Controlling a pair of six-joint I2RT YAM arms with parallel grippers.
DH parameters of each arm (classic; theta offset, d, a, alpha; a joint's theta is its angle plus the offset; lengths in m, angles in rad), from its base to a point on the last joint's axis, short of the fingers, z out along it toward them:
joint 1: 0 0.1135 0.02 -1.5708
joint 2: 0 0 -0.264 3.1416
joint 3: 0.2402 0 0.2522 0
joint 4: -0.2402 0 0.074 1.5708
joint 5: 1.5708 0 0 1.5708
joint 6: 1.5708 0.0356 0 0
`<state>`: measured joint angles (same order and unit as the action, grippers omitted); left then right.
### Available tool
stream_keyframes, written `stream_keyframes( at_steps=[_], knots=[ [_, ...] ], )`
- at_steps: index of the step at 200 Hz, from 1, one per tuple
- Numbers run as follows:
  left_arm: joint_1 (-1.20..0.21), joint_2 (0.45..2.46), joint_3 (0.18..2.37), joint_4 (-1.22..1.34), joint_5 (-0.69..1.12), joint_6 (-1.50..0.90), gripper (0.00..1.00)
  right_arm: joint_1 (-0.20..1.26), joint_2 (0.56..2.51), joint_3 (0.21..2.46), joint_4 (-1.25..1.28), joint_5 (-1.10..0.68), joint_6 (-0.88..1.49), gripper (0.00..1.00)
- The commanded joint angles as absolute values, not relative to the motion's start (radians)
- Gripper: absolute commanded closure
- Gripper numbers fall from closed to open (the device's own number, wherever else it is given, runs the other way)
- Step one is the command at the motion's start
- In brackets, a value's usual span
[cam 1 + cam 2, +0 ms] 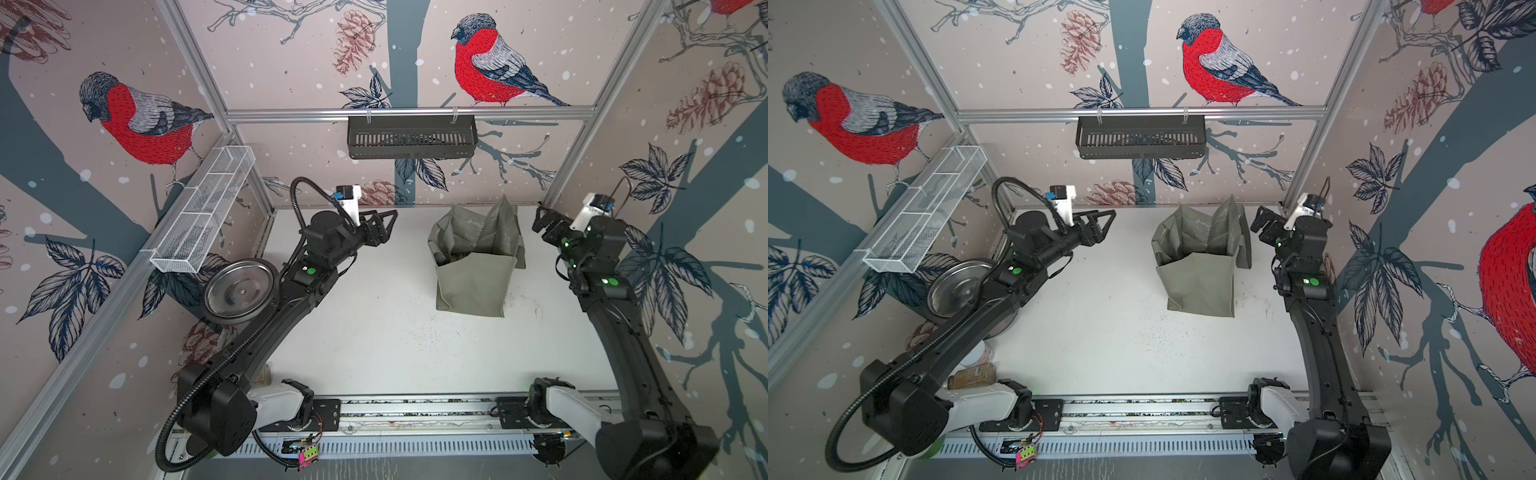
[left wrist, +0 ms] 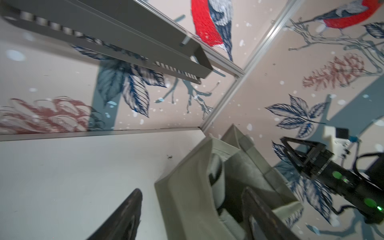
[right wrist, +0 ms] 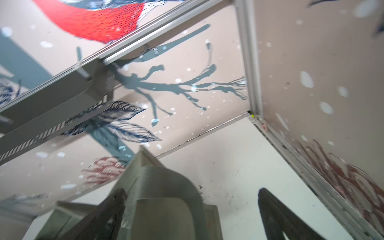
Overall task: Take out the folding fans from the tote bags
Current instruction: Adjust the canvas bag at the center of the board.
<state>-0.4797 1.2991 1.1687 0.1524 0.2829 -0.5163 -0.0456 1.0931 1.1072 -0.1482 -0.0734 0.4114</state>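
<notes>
Olive tote bag (image 1: 473, 286) upright on the white desk (image 1: 365, 332), left claw (image 1: 390, 226) spread and empty, well apart from it, right claw (image 1: 538, 222) gaping, empty, just beside it

The left arm (image 1: 266, 316) and right arm (image 1: 623, 332) are matt black with white base links and green dots. A ribbed black hose (image 1: 232, 352) runs along the left. The left claw (image 1: 388, 226) and right claw (image 1: 538, 220) have black triangular fingers.

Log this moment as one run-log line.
stage: pre-grasp | tote bag: upright, mouth open | left gripper: open, clear of bag | right gripper: open, beside bag's opposite side | held: nothing
</notes>
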Motion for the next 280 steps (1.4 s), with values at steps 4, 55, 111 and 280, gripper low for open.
stream_keyframes(
  at_steps=[4,55,111,280],
  knots=[
    [-0.561,1.408,1.289,-0.031,0.296,-0.514,0.26,0.031,1.156,1.202,-0.363,-0.118,0.326,0.0],
    [-0.648,1.687,1.568,-0.23,0.289,-0.453,0.29,0.071,1.236,1.256,-0.438,-0.14,0.308,0.04],
    [-0.664,1.802,1.623,-0.328,0.283,-0.418,0.39,0.1,1.279,1.262,-0.472,-0.129,0.292,0.16],
    [-0.578,1.82,2.011,-0.663,0.088,-0.203,1.0,0.407,1.39,1.335,-0.401,-0.209,0.391,0.93]
  ],
)
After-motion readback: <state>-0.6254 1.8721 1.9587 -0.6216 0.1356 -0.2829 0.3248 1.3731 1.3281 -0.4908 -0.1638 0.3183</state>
